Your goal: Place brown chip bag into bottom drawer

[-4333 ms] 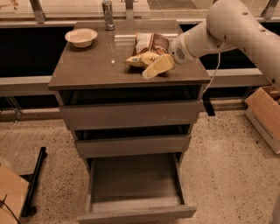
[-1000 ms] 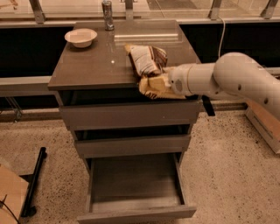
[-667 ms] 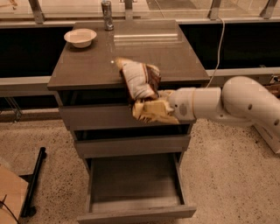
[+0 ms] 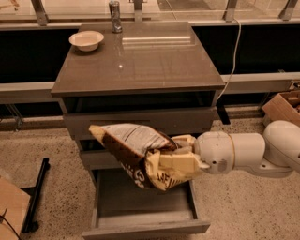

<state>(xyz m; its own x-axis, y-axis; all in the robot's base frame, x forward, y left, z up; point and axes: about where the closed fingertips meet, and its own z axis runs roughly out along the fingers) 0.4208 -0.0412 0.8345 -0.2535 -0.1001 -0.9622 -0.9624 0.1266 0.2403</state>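
Observation:
The brown chip bag (image 4: pixel 136 152) is dark brown with a whitish panel and a yellow lower end. It hangs in the air in front of the cabinet's middle drawer, above the open bottom drawer (image 4: pixel 143 206). My gripper (image 4: pixel 178 157) comes in from the right and is shut on the bag's yellow end, with its cream fingers (image 4: pixel 180 164) clamped on the foil. The bottom drawer is pulled out and its flat wood-grain floor shows below the bag.
A white bowl (image 4: pixel 86 40) and a metal can (image 4: pixel 115 9) stand at the back of the cabinet top (image 4: pixel 140 61). A cardboard box (image 4: pixel 283 105) is on the floor at right, and a black stand (image 4: pixel 35 197) at left. A white cable (image 4: pixel 232 61) hangs behind the cabinet.
My gripper has carried the chip bag off the cabinet top, forward and down past the top drawers, to a spot above the open bottom drawer.

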